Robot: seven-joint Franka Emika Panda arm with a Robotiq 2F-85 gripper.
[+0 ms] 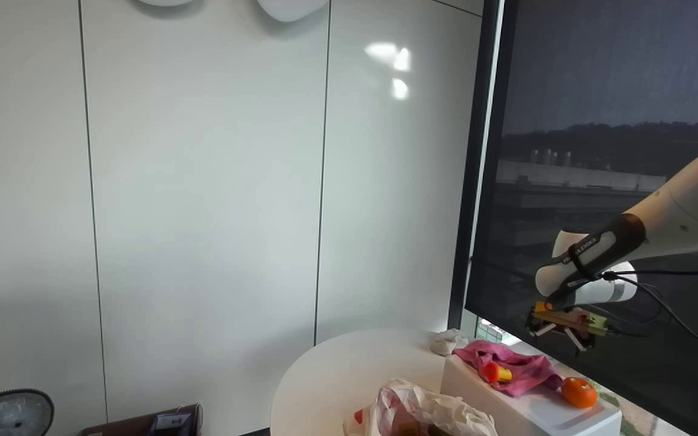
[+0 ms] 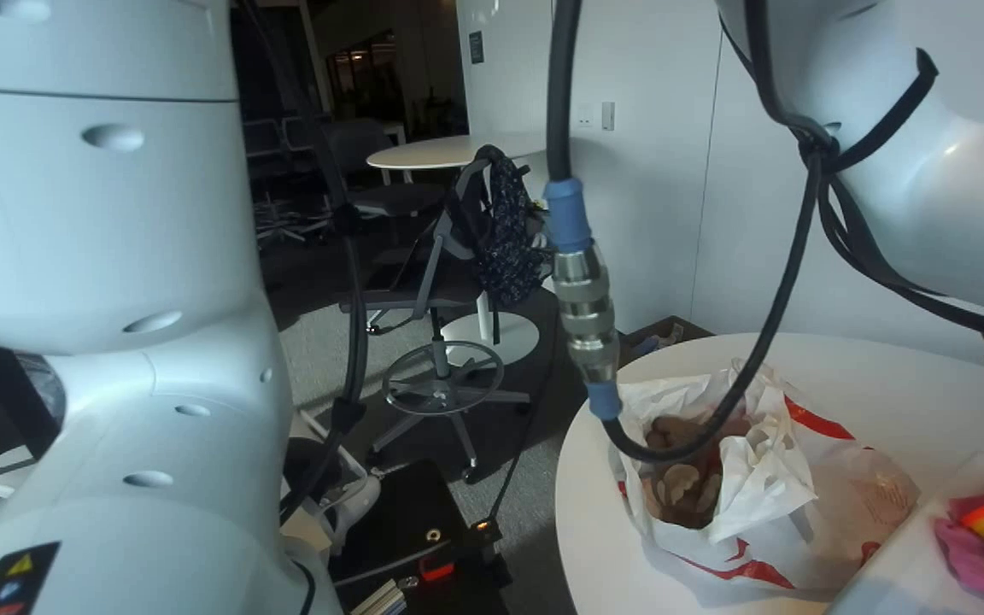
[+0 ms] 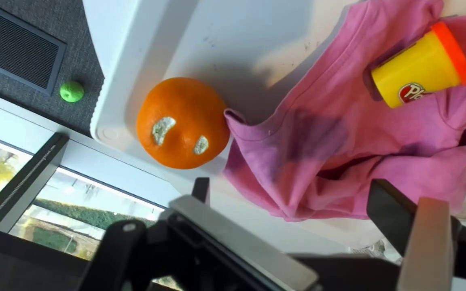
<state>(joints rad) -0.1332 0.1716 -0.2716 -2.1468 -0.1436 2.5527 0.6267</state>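
Observation:
My gripper [image 1: 561, 336] is open and empty, raised above a white box [image 1: 482, 387]. Its two spread fingers [image 3: 293, 194] show in the wrist view. A crumpled pink cloth [image 3: 338, 141] lies on the box, below and between the fingertips; it also shows in both exterior views [image 1: 534, 366] [image 2: 979, 555]. A yellow tub with an orange-red lid [image 3: 421, 68] lies on its side on the cloth. A round orange object with two pale patches [image 3: 182, 123] sits beside the cloth, near the box's end [image 1: 579, 392]. The gripper touches none of these.
A white plastic bag with red print [image 2: 770, 487] stands open on the round white table [image 2: 893, 376], brown items inside. Crumpled clear plastic [image 1: 449, 342] lies behind the box. A dark window screen [image 1: 615, 200] stands behind the arm. A green ball [image 3: 71, 91] lies on the floor.

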